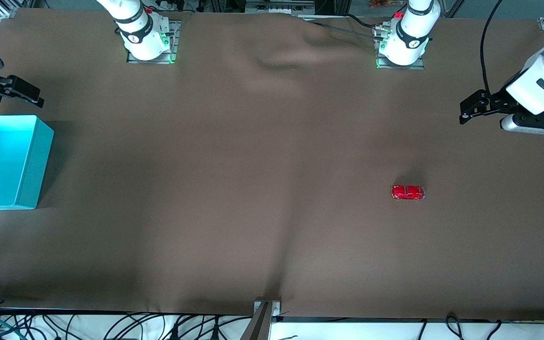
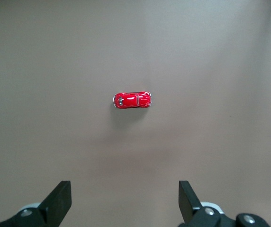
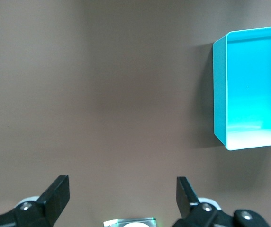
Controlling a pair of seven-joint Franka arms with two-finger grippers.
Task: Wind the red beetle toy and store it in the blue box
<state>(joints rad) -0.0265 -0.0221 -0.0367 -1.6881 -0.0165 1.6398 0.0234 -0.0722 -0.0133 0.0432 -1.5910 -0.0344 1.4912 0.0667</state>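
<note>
Red beetle toy (image 1: 408, 192) sits alone on the brown cloth (image 1: 253, 189) toward the left arm's end of the table, well apart from the blue box (image 1: 36, 160) at the right arm's end. Main risks as I see them: it's tiny, glossy and on wheels, so an off-centre pinch could roll or squirt it away, and the long carry or handover to the box invites a drop. Left gripper (image 2: 125, 201) hangs over bare cloth near the toy, jaws spread wide and empty; right gripper (image 3: 122, 196) hangs near the box, likewise spread, gripping nothing.
</note>
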